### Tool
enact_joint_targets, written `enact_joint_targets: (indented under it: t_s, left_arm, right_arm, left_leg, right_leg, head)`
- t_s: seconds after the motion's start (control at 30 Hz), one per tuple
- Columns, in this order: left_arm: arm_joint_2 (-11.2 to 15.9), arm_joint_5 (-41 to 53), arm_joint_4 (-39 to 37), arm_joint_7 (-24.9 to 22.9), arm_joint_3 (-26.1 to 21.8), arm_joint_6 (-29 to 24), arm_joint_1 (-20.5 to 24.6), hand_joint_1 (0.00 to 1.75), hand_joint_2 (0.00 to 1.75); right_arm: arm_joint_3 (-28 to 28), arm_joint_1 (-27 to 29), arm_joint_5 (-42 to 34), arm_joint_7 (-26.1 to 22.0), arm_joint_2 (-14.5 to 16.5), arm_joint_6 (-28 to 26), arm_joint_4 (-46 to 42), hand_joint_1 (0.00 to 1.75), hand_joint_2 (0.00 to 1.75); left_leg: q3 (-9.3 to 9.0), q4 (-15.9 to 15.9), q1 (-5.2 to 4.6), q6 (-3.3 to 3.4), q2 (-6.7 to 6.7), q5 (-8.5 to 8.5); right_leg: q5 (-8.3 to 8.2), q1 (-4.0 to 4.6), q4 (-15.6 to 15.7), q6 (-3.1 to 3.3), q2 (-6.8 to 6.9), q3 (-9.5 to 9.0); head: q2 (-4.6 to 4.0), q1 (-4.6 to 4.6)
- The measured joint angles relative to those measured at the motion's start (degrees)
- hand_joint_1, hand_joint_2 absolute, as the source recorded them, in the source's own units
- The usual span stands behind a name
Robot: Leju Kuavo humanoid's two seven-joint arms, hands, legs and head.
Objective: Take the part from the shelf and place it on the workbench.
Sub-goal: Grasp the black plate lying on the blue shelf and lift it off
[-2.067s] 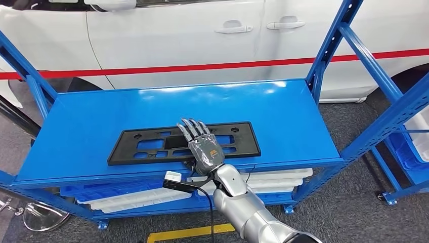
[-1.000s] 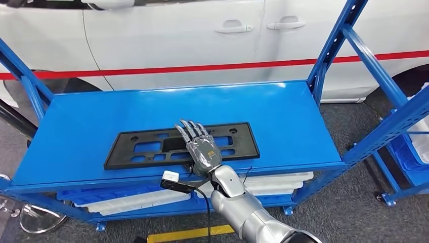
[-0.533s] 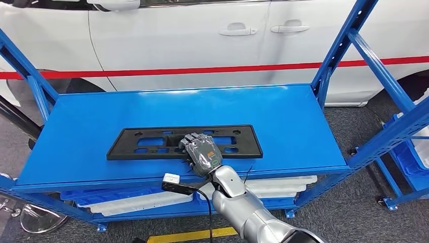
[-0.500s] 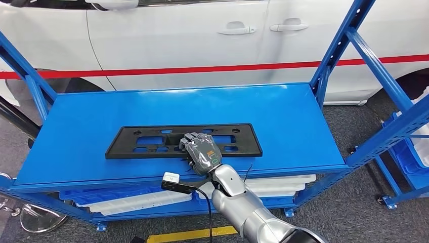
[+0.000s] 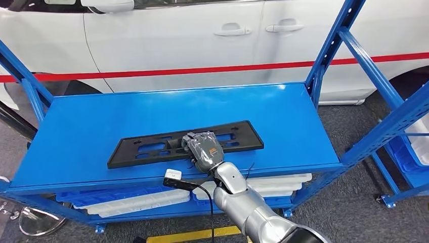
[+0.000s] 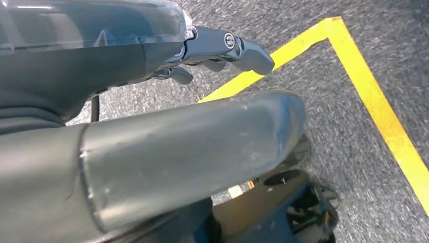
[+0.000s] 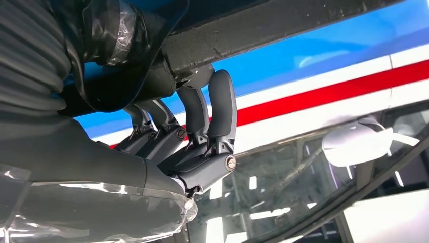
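The part is a long black plastic plate frame [image 5: 146, 147] with several cut-outs, on the top board of the blue shelf [image 5: 152, 109]. My right hand [image 5: 204, 149] grips its near long edge around the middle, fingers curled over the frame. The frame sits askew, its right end farther from me than its left. In the right wrist view the dark fingers [image 7: 202, 131] wrap round the black frame's edge [image 7: 253, 30]. My left hand [image 6: 152, 152] hangs over the grey floor holding nothing, its fingers [image 6: 227, 45] stretched out.
A white car [image 5: 177, 35] with a red stripe stands close behind the shelf. Blue uprights [image 5: 329, 45] rise at the shelf's right end. White trays [image 5: 131, 200] lie on the lower board. A second blue rack [image 5: 404, 152] stands at the right. A yellow line [image 5: 187, 234] marks the floor.
My right hand's fingers, spread flat over the frame before, have curled round its near edge. The frame has since turned, its right end swinging away from me.
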State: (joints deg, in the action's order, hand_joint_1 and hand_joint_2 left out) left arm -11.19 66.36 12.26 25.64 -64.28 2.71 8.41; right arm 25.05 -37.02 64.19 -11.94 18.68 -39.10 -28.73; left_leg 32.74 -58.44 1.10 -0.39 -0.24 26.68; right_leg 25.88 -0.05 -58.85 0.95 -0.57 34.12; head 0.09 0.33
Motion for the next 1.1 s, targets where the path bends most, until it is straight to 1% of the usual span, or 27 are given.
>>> enact_joint_targets:
  t_s: [0.07,0.13,0.17,0.23,0.27,0.3,0.33,0.37,0.4,0.43,0.47,0.5,0.53,0.6,0.63,0.67,0.73,0.77,0.8,0.83,0.87,0.9,0.93,0.97,1.0,1.03,1.1]
  left_arm:
    - [0.00,0.00,0.00,0.01,0.01,0.00,-0.03,0.00,0.00]
    - [-0.01,0.00,0.00,0.01,0.03,0.00,0.00,0.00,0.00]
    - [-0.02,0.00,0.00,0.02,0.03,-0.01,0.02,0.00,0.00]
    - [0.00,-0.08,0.00,0.04,0.04,-0.03,-0.01,0.00,0.00]
    - [0.01,-0.15,0.00,0.07,0.04,-0.08,-0.04,0.00,0.00]
    - [0.02,-0.23,0.00,0.10,0.05,-0.12,-0.06,0.00,0.00]
    - [0.02,-0.31,0.00,0.15,0.07,-0.18,-0.06,0.00,0.00]
    - [0.02,-0.38,0.00,0.25,0.10,-0.24,-0.06,0.00,0.00]
    - [0.01,-0.44,0.00,0.36,0.12,-0.32,-0.05,0.00,0.00]
    - [0.01,-0.50,0.00,0.49,0.15,-0.44,-0.05,0.00,0.00]
    - [0.01,-0.60,0.00,0.67,0.15,-0.62,-0.06,0.00,0.00]
    - [0.02,-0.75,0.00,0.87,0.15,-0.81,-0.08,0.00,0.00]
    - [0.02,-0.92,0.00,1.14,0.15,-0.98,-0.11,0.00,0.00]
    - [0.07,-1.46,0.00,1.91,0.15,-1.26,-0.22,0.00,0.00]
    - [0.11,-1.74,0.00,2.34,0.15,-1.38,-0.27,0.00,0.00]
    - [0.16,-2.03,0.00,2.73,0.15,-1.48,-0.34,0.00,0.44]
    - [0.20,-2.46,0.00,3.37,0.15,-1.63,-0.61,0.00,1.31]
    - [0.20,-2.63,0.00,3.65,0.15,-1.71,-0.82,0.00,1.75]
    - [0.22,-2.78,0.00,3.92,0.15,-1.79,-1.05,0.00,1.75]
    - [0.26,-2.96,0.00,4.22,0.15,-1.90,-1.26,0.00,1.75]
    - [0.31,-3.11,0.00,4.51,0.15,-2.00,-1.42,0.00,1.75]
    - [0.35,-3.26,0.00,4.77,0.14,-2.14,-1.51,0.00,1.75]
    - [0.42,-3.43,0.00,5.01,0.10,-2.31,-1.56,0.00,1.31]
    - [0.48,-3.61,0.00,5.23,0.03,-2.49,-1.58,0.00,0.87]
    - [0.51,-3.79,0.00,5.46,-0.08,-2.69,-1.62,0.00,0.44]
    - [0.55,-3.96,0.00,5.68,-0.20,-2.89,-1.73,0.00,0.00]
    - [0.51,-4.12,0.00,6.10,-0.37,-3.56,-2.05,0.00,0.00]
  right_arm:
    - [0.00,-0.03,-0.05,0.02,-0.08,0.00,-0.05,1.75,1.75]
    - [0.00,-0.08,-0.11,0.08,-0.20,0.00,-0.14,1.75,1.75]
    - [0.00,-0.08,-0.15,0.12,-0.28,0.00,-0.17,1.75,1.75]
    - [0.00,0.04,-0.28,0.18,-0.47,0.00,-0.18,1.75,1.75]
    - [0.00,0.16,-0.41,0.15,-0.58,0.00,-0.18,1.75,1.75]
    - [0.00,0.26,-0.58,0.09,-0.67,0.00,-0.18,1.75,1.75]
    - [0.00,0.32,-0.83,-0.03,-0.75,0.00,-0.22,1.75,1.75]
    - [0.00,0.35,-1.19,-0.27,-0.81,0.00,-0.32,1.75,1.75]
    - [0.00,0.35,-1.71,-0.65,-0.89,0.00,-0.50,1.75,1.75]
    - [-0.01,0.35,-2.45,-1.29,-0.98,0.00,-0.77,1.75,1.75]
    - [-0.02,0.41,-3.57,-2.41,-1.10,0.00,-1.21,1.75,1.75]
    - [-0.05,0.56,-4.99,-3.79,-1.23,0.00,-1.83,1.75,1.75]
    - [-0.09,0.79,-6.69,-5.32,-1.36,0.02,-2.69,1.75,1.75]
    - [-0.13,1.52,-10.95,-7.87,-1.57,0.38,-5.80,1.75,1.75]
    - [-0.13,1.97,-13.19,-8.48,-1.68,0.88,-8.14,1.75,1.75]
    - [-0.09,2.47,-15.41,-8.58,-1.83,1.68,-11.13,1.75,1.75]
    - [0.20,3.48,-18.70,-7.64,-2.41,3.65,-17.66,1.75,1.75]
    - [0.56,4.08,-19.81,-7.04,-2.83,4.67,-20.91,1.75,1.75]
    - [1.07,4.77,-20.64,-6.58,-3.27,5.54,-23.86,1.75,1.75]
    - [1.75,5.56,-21.34,-6.36,-3.71,6.32,-26.76,1.75,1.75]
    - [2.54,6.39,-22.04,-6.35,-4.06,7.01,-29.57,1.75,1.75]
    - [3.38,7.14,-22.75,-6.50,-4.31,7.59,-32.16,1.75,1.75]
    - [4.35,7.84,-23.52,-6.82,-4.54,8.13,-34.67,1.75,1.75]
    - [5.35,8.49,-24.27,-7.14,-4.73,8.63,-36.97,1.75,1.75]
    - [6.39,9.14,-24.95,-7.40,-4.95,9.04,-39.12,1.75,1.75]
    - [7.42,9.74,-25.49,-7.58,-5.17,9.32,-41.05,1.75,1.75]
    - [9.25,10.62,-26.10,-7.50,-5.65,9.53,-44.13,1.75,1.75]
  left_leg:
    - [-0.07,0.24,-0.01,0.70,0.01,-0.34]
    - [-0.21,0.73,0.21,1.52,0.18,-0.77]
    - [-0.24,0.92,0.34,1.83,0.30,-0.94]
    - [-0.09,0.92,0.27,2.02,0.44,-1.00]
    - [-0.03,0.89,0.25,2.02,0.48,-1.00]
    - [-0.01,0.87,0.25,2.01,0.49,-0.99]
    - [-0.06,0.85,0.25,1.99,0.45,-0.97]
    - [-0.18,0.84,0.25,1.93,0.38,-0.93]
    - [-0.30,0.83,0.25,1.83,0.30,-0.86]
    - [-0.34,0.75,0.14,1.63,0.22,-0.76]
    - [-0.29,0.71,0.07,1.34,0.15,-0.70]
    - [-0.22,0.70,0.02,0.99,0.11,-0.66]
    - [-0.16,0.74,0.00,0.59,0.08,-0.67]
    - [-0.16,0.68,0.18,-0.12,0.07,-0.43]
    - [0.20,-0.21,0.24,-0.37,0.09,0.31]
    - [1.11,-2.29,0.29,-0.56,0.09,1.68]
    - [4.46,-9.55,0.34,-0.89,0.11,5.50]
    - [6.19,-13.20,0.35,-1.03,0.11,6.87]
    - [7.23,-15.33,0.36,-1.10,0.12,7.25]
    - [7.26,-15.23,0.36,-1.09,0.12,6.44]
    - [6.25,-12.93,0.35,-0.97,0.13,4.64]
    - [4.49,-9.03,0.33,-0.73,0.13,2.35]
    - [2.65,-5.18,0.19,-0.45,0.15,0.70]
    - [1.24,-2.14,0.04,-0.13,0.17,-0.29]
    - [0.49,-0.39,-0.12,0.14,0.15,-0.60]
    - [0.30,0.12,-0.29,0.33,0.12,-0.35]
    - [0.23,0.62,-0.16,0.79,0.09,-0.54]
  right_leg:
    - [-0.08,-0.01,0.12,-0.61,-0.08,-0.03]
    - [1.13,-0.08,-1.31,-1.14,0.00,0.53]
    - [2.64,-0.14,-3.65,-1.34,0.07,1.57]
    - [6.33,-0.28,-10.95,-1.63,0.19,4.99]
    - [7.44,-0.34,-14.21,-1.74,0.23,6.59]
    - [7.44,-0.38,-15.70,-1.78,0.25,7.35]
    - [6.31,-0.42,-14.91,-1.75,0.26,6.97]
    - [4.36,-0.45,-11.94,-1.61,0.27,5.48]
    - [2.32,-0.46,-7.75,-1.38,0.27,3.43]
    - [0.92,-0.33,-3.93,-1.13,0.27,1.56]
    - [0.15,-0.20,-1.28,-0.89,0.26,0.36]
    - [0.02,0.00,0.02,-0.68,0.23,-0.16]
    - [0.13,0.21,0.24,-0.48,0.18,-0.17]
    - [-0.13,0.11,0.64,0.17,0.14,-0.25]
    - [-0.29,-0.05,0.90,0.56,0.18,-0.36]
    - [-0.43,-0.21,1.14,0.88,0.25,-0.44]
    - [-0.45,-0.21,1.20,1.22,0.35,-0.38]
    - [-0.42,-0.14,1.16,1.27,0.36,-0.34]
    - [-0.37,-0.08,1.11,1.32,0.34,-0.32]
    - [-0.29,-0.06,1.01,1.34,0.28,-0.33]
    - [-0.17,-0.04,0.88,1.31,0.20,-0.37]
    - [0.00,-0.04,0.70,1.22,0.11,-0.42]
    - [0.21,0.08,0.48,1.04,0.04,-0.42]
    - [0.38,0.16,0.26,0.83,0.01,-0.32]
    - [0.48,0.22,0.11,0.59,0.02,-0.20]
    - [0.50,0.25,0.08,0.34,0.06,-0.09]
    - [0.63,0.19,0.06,-0.24,0.16,-0.08]
  head:
    - [0.00,0.00]
    - [-0.01,0.01]
    - [-0.01,0.02]
    - [-0.01,0.02]
    - [-0.02,0.03]
    - [-0.02,0.02]
    - [-0.02,0.02]
    - [-0.01,0.02]
    - [-0.01,0.02]
    - [-0.01,0.02]
    - [0.00,0.02]
    - [-0.01,0.02]
    - [-0.01,0.02]
    - [-0.01,0.02]
    - [0.00,0.01]
    - [0.00,0.00]
    - [0.00,0.00]
    - [0.00,0.00]
    - [0.00,0.00]
    - [0.00,0.00]
    - [-0.01,0.00]
    - [-0.01,0.00]
    - [-0.01,0.00]
    - [-0.01,0.00]
    - [-0.01,0.01]
    - [-0.01,0.01]
    - [-0.01,0.01]
